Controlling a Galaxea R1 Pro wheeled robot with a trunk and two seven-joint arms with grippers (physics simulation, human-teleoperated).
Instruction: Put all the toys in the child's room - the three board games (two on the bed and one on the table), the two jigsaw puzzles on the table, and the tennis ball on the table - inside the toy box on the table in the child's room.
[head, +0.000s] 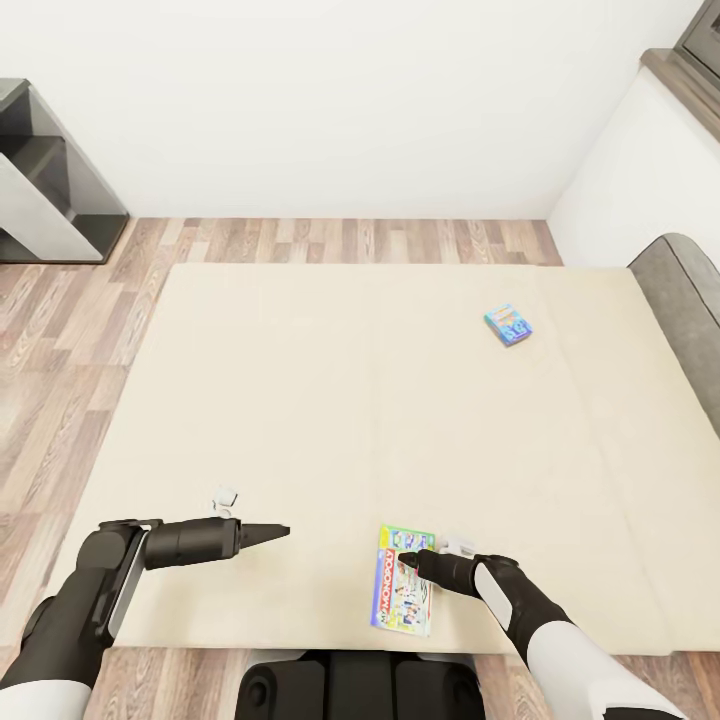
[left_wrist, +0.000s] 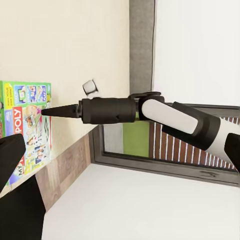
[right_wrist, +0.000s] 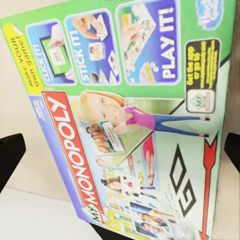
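Directly under the right pincer (head: 408, 562), Monopoly box (head: 402, 592) on bed (head: 300, 400).

We see flat, even, bright light on the bed (head: 300, 400), shadows faint beneath the arms. The head view keeps straight lines straight near the edges. The Monopoly box (right_wrist: 130, 125) print looks slightly soft close up.

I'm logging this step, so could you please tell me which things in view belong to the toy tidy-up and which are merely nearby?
Job:
- green flat Monopoly board game box, under the right gripper
- small blue game box
- beige bed

Nearby:
- dark grey shelf unit
- wood-plank floor
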